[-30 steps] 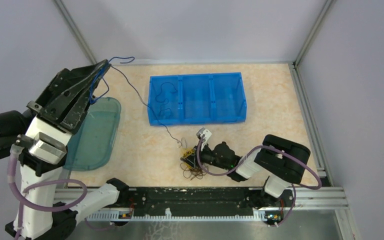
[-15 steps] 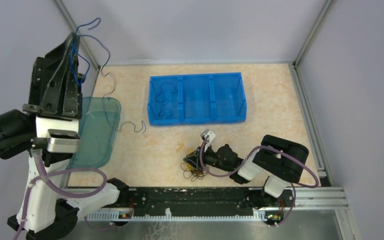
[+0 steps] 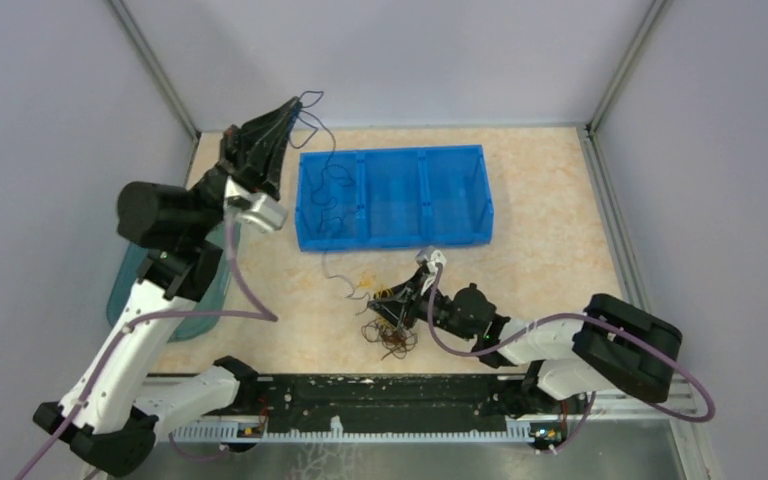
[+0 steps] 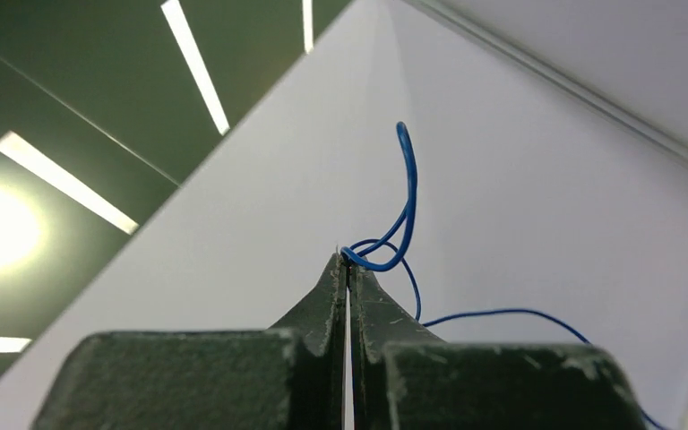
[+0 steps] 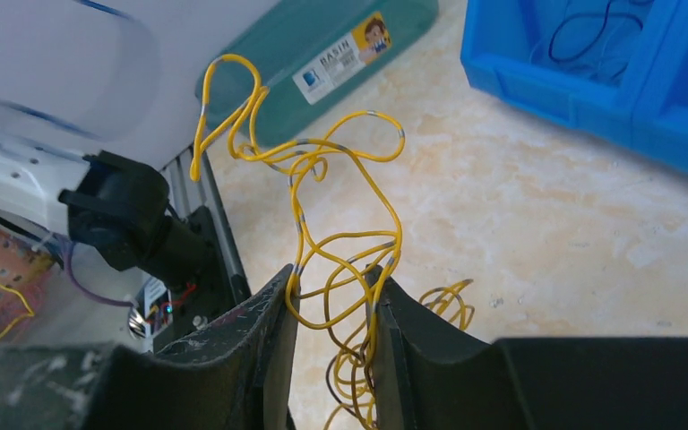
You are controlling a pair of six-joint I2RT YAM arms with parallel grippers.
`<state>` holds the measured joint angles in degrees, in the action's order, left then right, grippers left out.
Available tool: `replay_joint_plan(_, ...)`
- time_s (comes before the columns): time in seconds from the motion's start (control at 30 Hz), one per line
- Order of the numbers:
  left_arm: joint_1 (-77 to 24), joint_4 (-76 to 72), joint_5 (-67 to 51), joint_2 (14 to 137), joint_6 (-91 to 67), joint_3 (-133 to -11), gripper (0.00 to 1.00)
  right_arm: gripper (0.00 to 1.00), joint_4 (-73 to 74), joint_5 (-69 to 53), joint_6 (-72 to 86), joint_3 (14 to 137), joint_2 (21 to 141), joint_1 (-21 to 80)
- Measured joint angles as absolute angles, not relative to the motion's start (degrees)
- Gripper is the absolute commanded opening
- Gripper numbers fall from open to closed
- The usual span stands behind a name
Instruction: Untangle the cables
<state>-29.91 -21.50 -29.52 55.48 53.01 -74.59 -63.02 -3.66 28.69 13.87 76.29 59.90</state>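
Front centre of the beige marbled table (image 3: 550, 270), the cables (image 3: 392, 330) lie as a loose knot of thin curly yellow and dark brown strands. The right gripper (image 3: 388, 308) is raised above the knot, its arm stretched flat over the table from the right base and pointing left. Wrist view: scuffed black fingers (image 5: 269, 322) stand a narrow gap apart. Several yellow wires (image 5: 340, 179) run up through the gap and touch both inner faces; can't tell if they're pinched. Left of that, a translucent teal basin (image 5: 322, 45) with a printed label lies flat. Further back is a blue plastic bin (image 3: 480, 190) with three compartments, a thin dark wire (image 5: 591, 31) curled inside it. The left gripper (image 3: 292, 108) is raised over the bin's far left corner, arm folded up and reaching back. Its jaws are pressed together on a thin blue wire (image 4: 405, 197). That wire loops above the tips and trails down past the bin to the table near the knot.
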Motion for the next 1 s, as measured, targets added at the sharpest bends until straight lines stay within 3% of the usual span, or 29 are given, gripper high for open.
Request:
replay_joint_plan(0.5, -29.7, -25.7, -23.2, 65.6, 54.8, -67.9, 0.0, 0.31, -53.0, 1.1, 28.5, 8.9, 60.7, 59.9)
replay_joint_plan(1.0, -26.1, -31.0, -19.3, 71.9, 57.8, -69.6, 0.0, 0.3, -49.3, 3.0, 29.2, 7.1, 57.8, 59.9)
